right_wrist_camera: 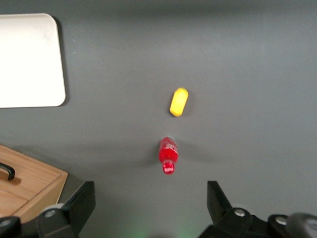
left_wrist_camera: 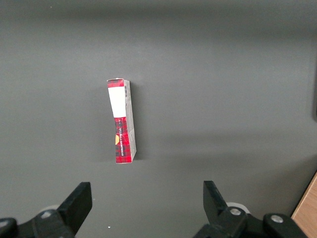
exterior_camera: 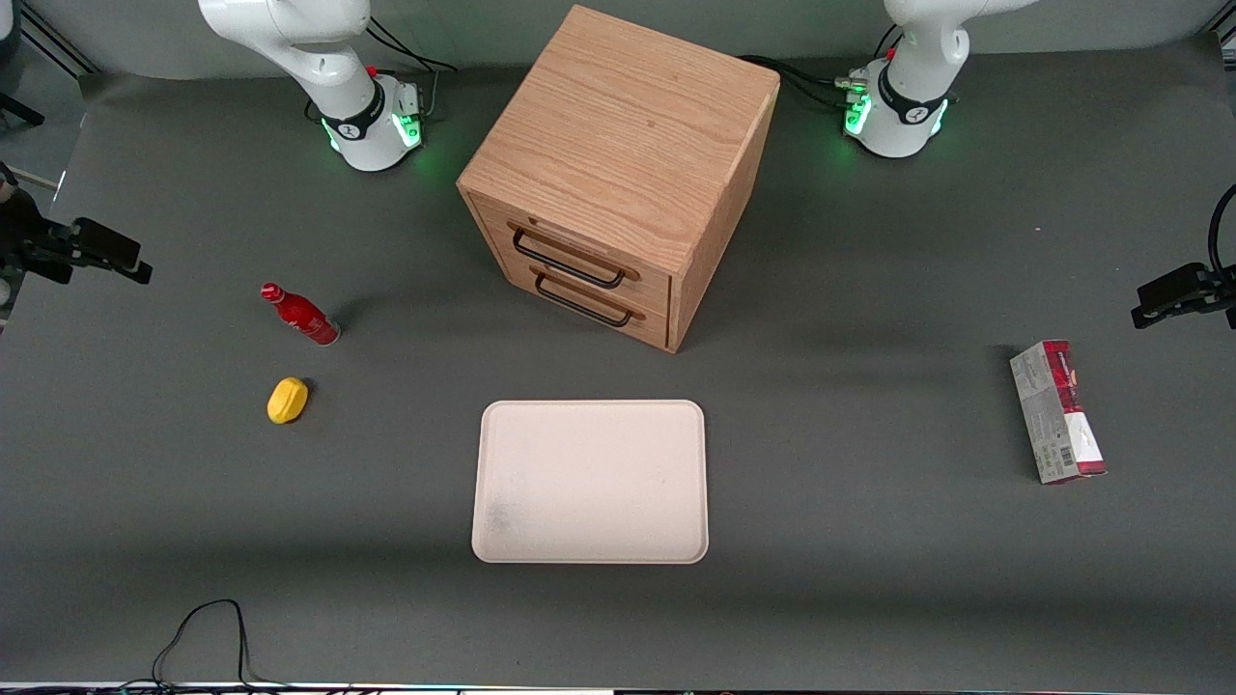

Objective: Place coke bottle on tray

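**Cropped at the edges, too small to read**

The gripper (right_wrist_camera: 150, 191), fingers spread wide high above the coke bottle (right_wrist_camera: 168, 155), is cropped by the right wrist frame's edge, as are the tray (right_wrist_camera: 29, 59) and the wooden cabinet (right_wrist_camera: 29, 186). The bottle's lettering is too small to read (the carton's (exterior_camera: 1058, 413) print too). In the front view, the working arm (exterior_camera: 299, 48) runs off the upper edge.

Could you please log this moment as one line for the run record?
stage: approach | gripper: open, high above coke bottle | coke bottle: on table beside lemon | tray: bare
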`<action>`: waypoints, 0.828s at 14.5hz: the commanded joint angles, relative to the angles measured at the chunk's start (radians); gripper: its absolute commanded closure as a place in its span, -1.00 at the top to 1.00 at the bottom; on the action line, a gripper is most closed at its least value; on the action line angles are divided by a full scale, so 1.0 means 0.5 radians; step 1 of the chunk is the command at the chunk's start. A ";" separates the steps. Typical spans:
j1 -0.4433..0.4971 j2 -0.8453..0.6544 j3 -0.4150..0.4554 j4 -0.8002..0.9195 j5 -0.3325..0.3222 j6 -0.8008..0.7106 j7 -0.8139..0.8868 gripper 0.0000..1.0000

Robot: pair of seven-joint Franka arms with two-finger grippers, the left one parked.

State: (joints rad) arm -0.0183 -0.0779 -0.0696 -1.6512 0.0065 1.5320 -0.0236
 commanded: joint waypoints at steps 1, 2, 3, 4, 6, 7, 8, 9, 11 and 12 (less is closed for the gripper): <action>0.031 -0.438 -0.063 -0.476 0.002 0.126 -0.051 1.00; 0.031 -0.534 -0.072 -0.599 -0.001 0.169 -0.066 1.00; 0.031 -0.638 -0.075 -0.734 -0.022 0.233 -0.139 1.00; 0.031 -0.739 -0.075 -0.872 -0.071 0.319 -0.204 1.00; 0.031 -0.884 -0.082 -1.084 -0.090 0.427 -0.247 1.00; 0.031 -0.918 -0.103 -1.136 -0.099 0.458 -0.296 1.00; 0.031 -0.921 -0.109 -1.146 -0.108 0.458 -0.312 1.00; 0.031 -0.918 -0.109 -1.149 -0.108 0.458 -0.312 1.00; 0.031 -0.884 -0.109 -1.149 -0.108 0.461 -0.312 1.00; 0.031 -0.848 -0.109 -1.158 -0.108 0.473 -0.312 1.00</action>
State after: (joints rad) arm -0.0180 -0.5149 -0.1125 -2.2153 -0.0336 1.7458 -0.1589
